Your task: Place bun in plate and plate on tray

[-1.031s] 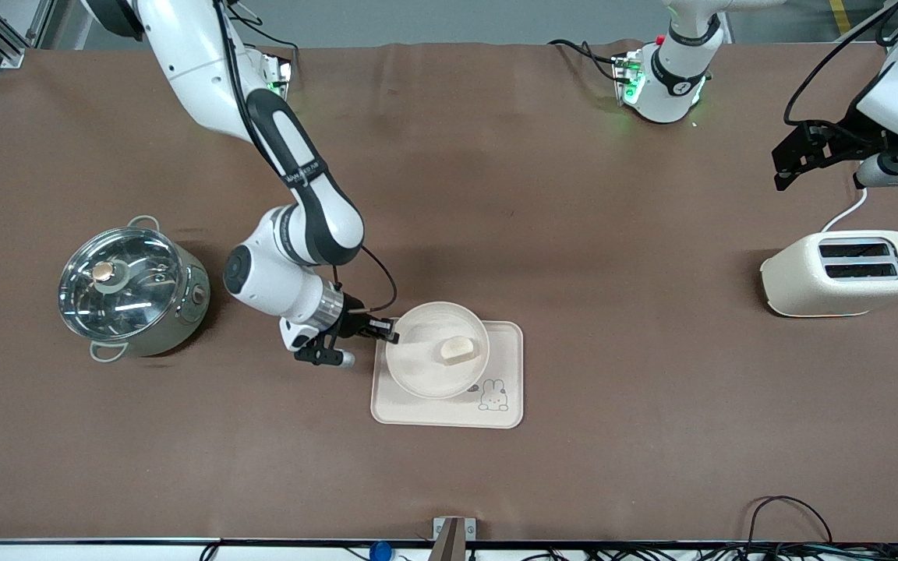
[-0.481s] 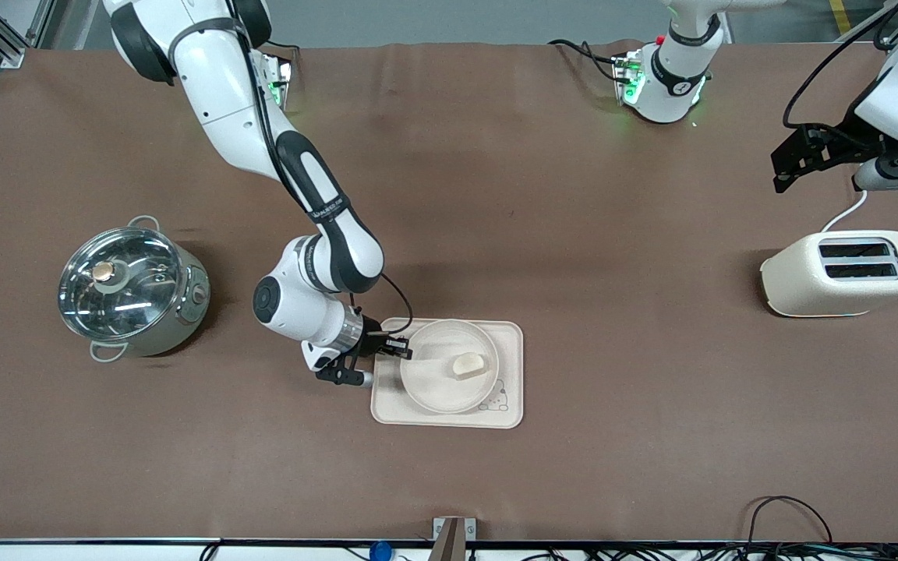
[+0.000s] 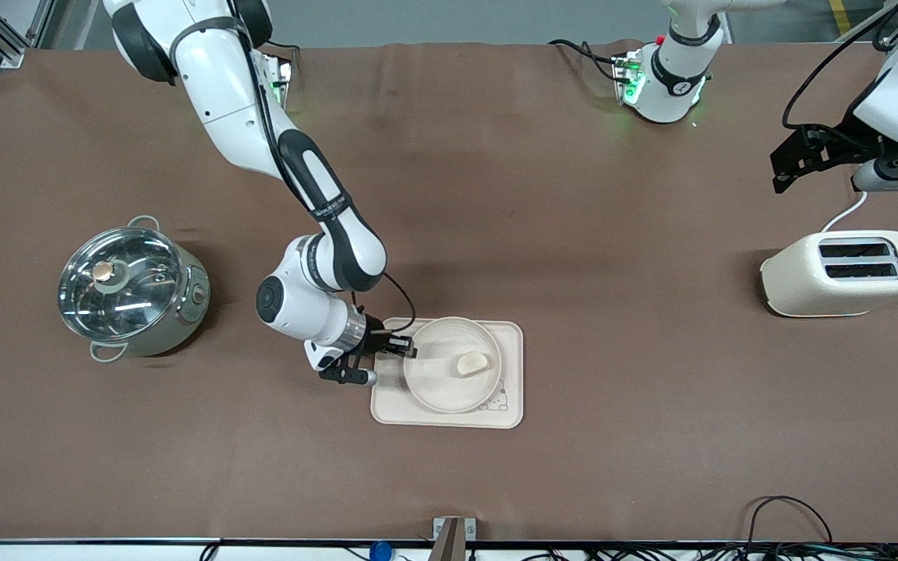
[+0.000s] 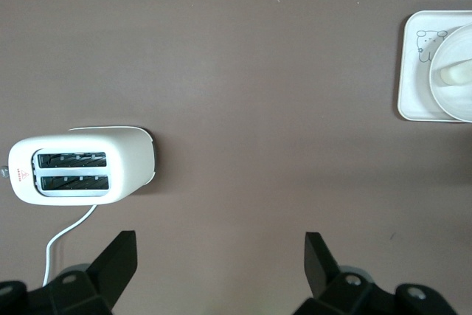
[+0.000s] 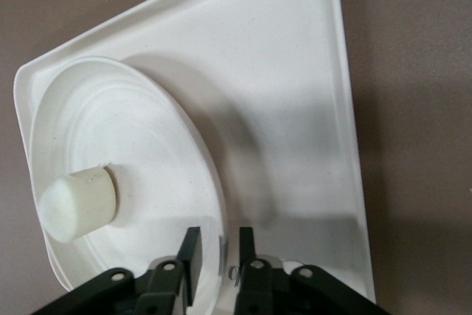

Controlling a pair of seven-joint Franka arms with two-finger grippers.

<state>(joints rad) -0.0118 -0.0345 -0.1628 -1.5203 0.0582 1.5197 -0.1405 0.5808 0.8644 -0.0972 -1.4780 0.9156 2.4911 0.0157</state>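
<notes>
My right gripper releases the plate rim at lower centre, leaving it, bun aboard, on the tray; left gripper waits, spread, above the toaster.

Bun in plate on tray.

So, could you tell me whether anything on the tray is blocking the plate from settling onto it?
Nothing visible does. The plate, with the bun in it, is on the tray, being released at its rim by the right gripper. The tray carries nothing else.
</notes>
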